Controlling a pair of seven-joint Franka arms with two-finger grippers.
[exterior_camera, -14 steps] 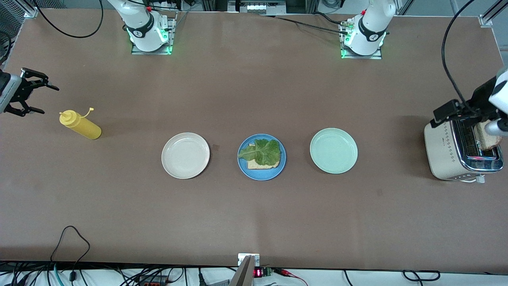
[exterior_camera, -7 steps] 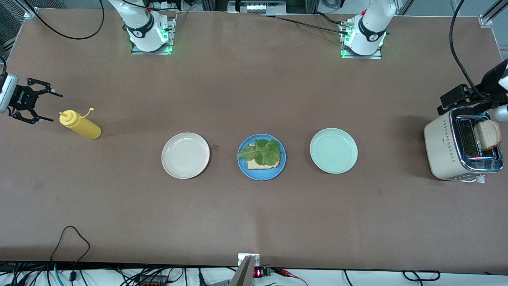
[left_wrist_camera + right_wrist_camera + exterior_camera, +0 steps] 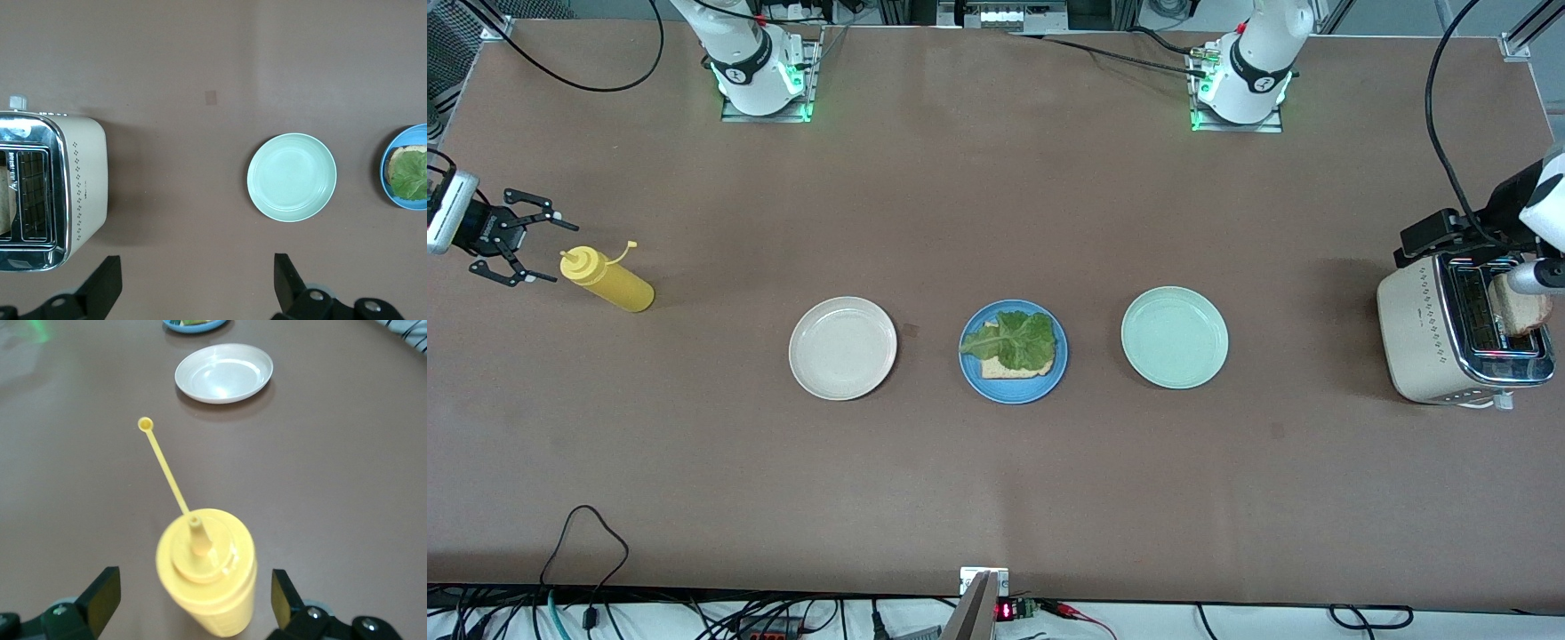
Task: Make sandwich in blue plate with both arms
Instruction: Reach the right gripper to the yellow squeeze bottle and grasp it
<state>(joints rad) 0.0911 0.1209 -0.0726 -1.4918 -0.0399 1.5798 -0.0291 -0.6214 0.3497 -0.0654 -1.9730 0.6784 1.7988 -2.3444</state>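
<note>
The right gripper (image 3: 532, 249) has moved in toward the yellow squeeze bottle (image 3: 608, 280) since a second ago, when it hung nearer the edge at the right arm's end of the desk (image 3: 996, 498). Its jaws stand wide with nothing between them, and in the right wrist view the bottle (image 3: 208, 575) stands upright just ahead of the gap, its cap dangling on a thin tether.

The left gripper (image 3: 197, 287) hangs over the cream toaster (image 3: 1458, 333) at the left arm's end of the desk. Half a second ago it sat higher and left the slots clear; it has since come back down over them (much as it stood a second ago). Its jaws are wide too, holding nothing. A bread slice (image 3: 1522, 311) sticks up out of the toaster, partly covered by the gripper.

The blue plate (image 3: 1013, 387) has not moved: it lies at the middle of the desk, between the cream plate (image 3: 842, 348) and the pale green plate (image 3: 1174, 337). On it lies the unfinished sandwich (image 3: 1014, 348), one bread slice with a lettuce leaf on top.
</note>
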